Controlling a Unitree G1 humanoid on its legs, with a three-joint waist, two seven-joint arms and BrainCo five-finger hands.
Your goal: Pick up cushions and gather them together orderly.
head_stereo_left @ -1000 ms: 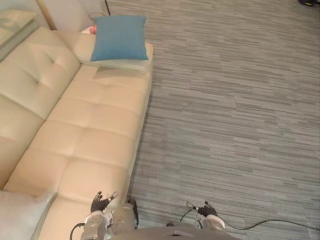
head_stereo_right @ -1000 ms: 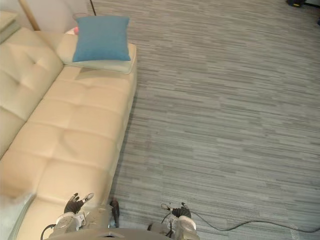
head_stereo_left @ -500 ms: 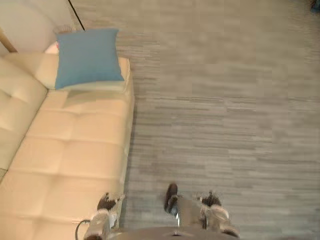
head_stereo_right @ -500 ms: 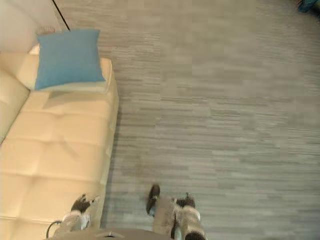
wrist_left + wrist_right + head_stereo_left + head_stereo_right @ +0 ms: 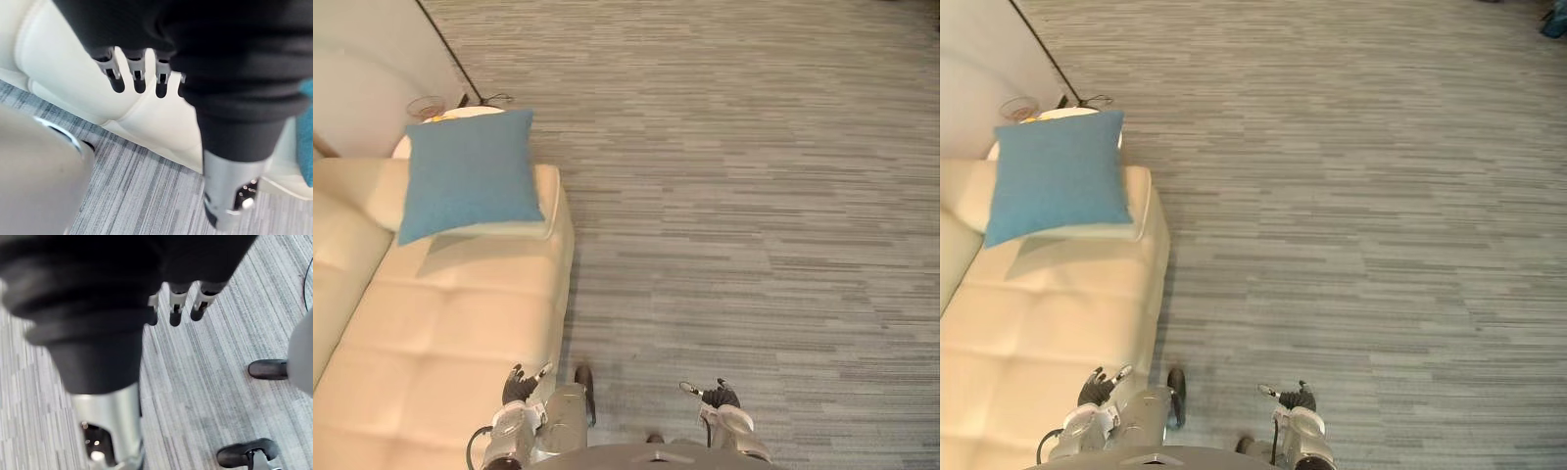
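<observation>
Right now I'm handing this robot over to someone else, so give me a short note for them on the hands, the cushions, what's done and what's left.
Left hand: open, empty, low by the outer edge of the sofa.
Right hand: open, empty, above the carpet.
Cushions: the blue cushion lies askew on top of the cream armrest at the sofa's far end, well ahead of both hands.
Done: no cushions are stacked together yet.
Left: probably step closer, square up the blue cushion, and look round for other cushions to add. I cannot tell from these views whether any remain.
</observation>
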